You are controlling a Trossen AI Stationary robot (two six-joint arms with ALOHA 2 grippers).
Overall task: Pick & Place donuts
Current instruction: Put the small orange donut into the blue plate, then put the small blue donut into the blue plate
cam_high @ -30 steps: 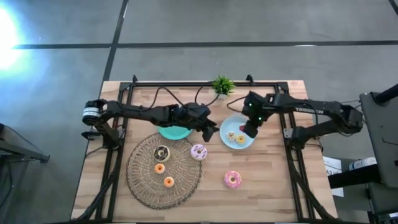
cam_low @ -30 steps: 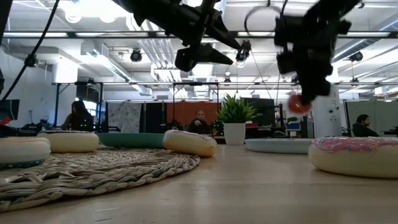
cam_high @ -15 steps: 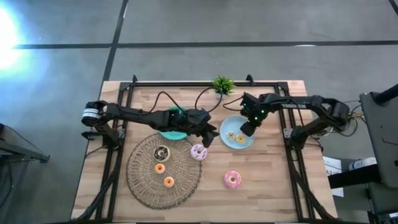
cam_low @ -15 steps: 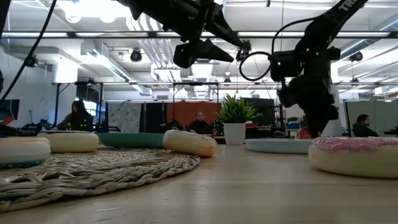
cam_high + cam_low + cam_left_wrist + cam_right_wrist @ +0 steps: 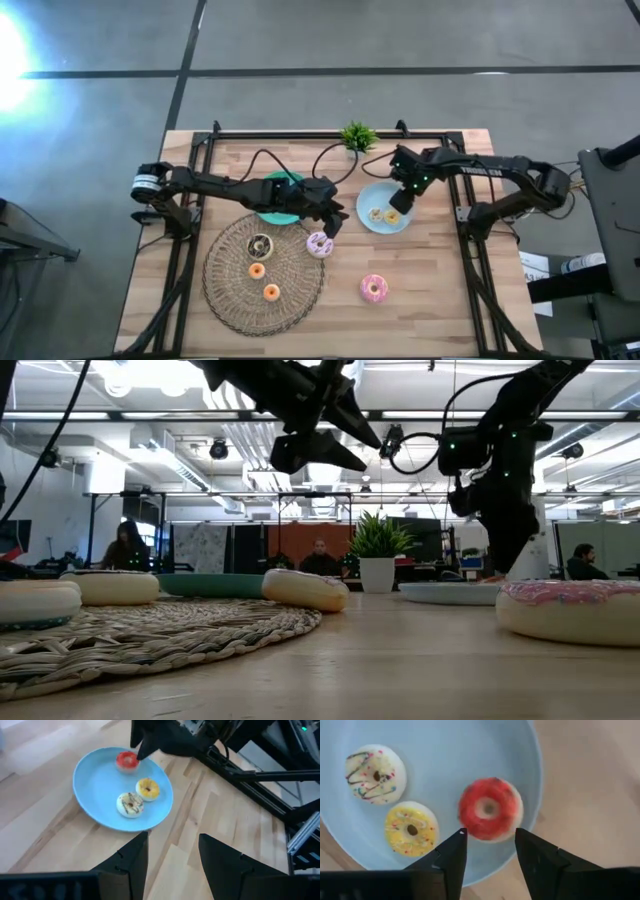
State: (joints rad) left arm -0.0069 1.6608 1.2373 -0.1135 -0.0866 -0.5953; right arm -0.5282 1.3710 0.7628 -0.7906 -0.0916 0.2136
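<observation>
red donut [image 5: 490, 810] blurred on light-blue plate [image 5: 470, 750]; right jaws apart.

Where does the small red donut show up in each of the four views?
High view: hidden under the right gripper, over the light-blue plate.
Low view: cannot tell; the plate is edge-on.
Left wrist view: red donut at the plate's rim.
Right wrist view: red donut just past the open jaws.
Shared landmark: the yellow donut.
</observation>
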